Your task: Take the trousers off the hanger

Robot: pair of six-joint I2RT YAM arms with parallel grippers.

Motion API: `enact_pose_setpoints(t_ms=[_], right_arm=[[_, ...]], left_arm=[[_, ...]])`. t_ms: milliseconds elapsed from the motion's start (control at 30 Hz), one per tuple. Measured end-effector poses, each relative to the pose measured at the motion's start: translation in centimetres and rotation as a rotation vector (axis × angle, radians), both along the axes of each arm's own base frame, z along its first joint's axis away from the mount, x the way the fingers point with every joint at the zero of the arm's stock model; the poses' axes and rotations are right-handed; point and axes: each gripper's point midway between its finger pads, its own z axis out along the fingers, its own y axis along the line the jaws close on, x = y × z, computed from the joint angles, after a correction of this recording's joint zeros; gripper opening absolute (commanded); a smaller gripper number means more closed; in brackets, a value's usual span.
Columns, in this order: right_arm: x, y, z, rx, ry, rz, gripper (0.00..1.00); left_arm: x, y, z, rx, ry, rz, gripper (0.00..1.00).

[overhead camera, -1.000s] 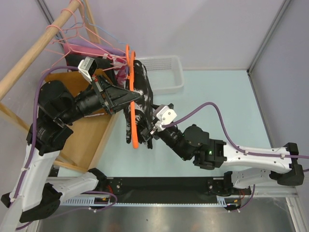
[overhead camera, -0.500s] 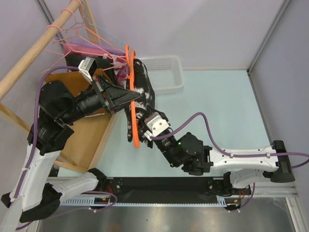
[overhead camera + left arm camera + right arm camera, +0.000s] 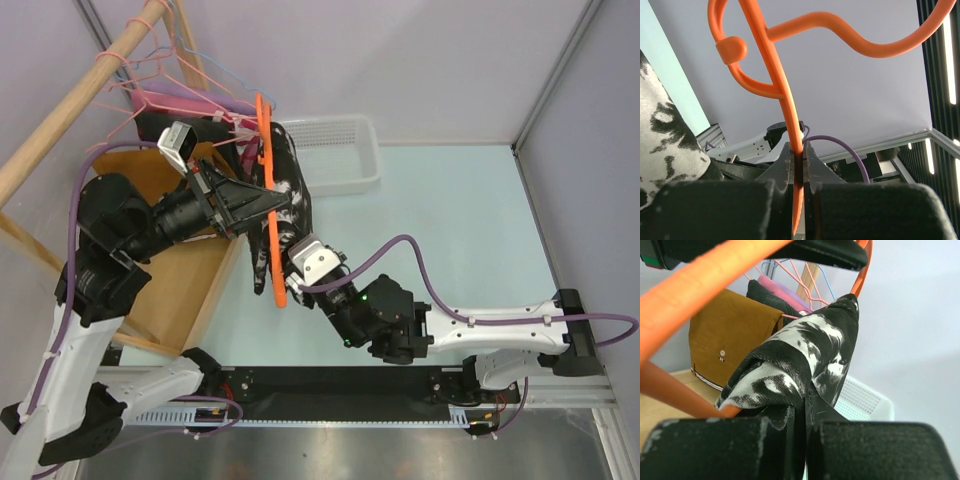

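The black trousers with white blotchy print (image 3: 288, 185) hang folded over an orange plastic hanger (image 3: 268, 160). My left gripper (image 3: 266, 205) is shut on the hanger's bar, and in the left wrist view the orange hanger (image 3: 785, 95) runs up from between the gripper's (image 3: 799, 150) jaws. My right gripper (image 3: 290, 262) is at the cloth's lower end. In the right wrist view the right gripper (image 3: 805, 407) is shut on a fold of the printed trousers (image 3: 810, 350). Behind them hang the rust-brown trousers (image 3: 730, 335) with a small button.
A white mesh basket (image 3: 345, 150) stands on the table behind the trousers. A wooden rail (image 3: 70, 110) at the left carries pink and blue wire hangers (image 3: 150, 75). A wooden board (image 3: 175, 285) lies under the left arm.
My right gripper moved left and closer in under the printed trousers and shut on the cloth. The left gripper kept hold of the hanger, staying still.
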Motion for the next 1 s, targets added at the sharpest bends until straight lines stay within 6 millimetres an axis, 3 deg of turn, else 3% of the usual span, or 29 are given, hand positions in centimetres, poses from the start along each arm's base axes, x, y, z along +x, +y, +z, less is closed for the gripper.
enact_pose_setpoints(t_ms=[433,700,1000], right_arm=[[-2.1,-0.4,0.9,0.027,0.008,0.016,0.00],[-2.5,-3.7,1.9,0.073,0.037,0.032,0.00],[-2.7,-6.5,2.4,0.111,0.089,0.065,0.00]], left_arm=[[-0.4,0.7,-0.4,-0.002,-0.007,0.010,0.00],[-1.2,0.9,1.0,-0.019,-0.034,-0.009,0.00],[-1.0,0.2,0.6,-0.010,-0.001,-0.046,0.01]])
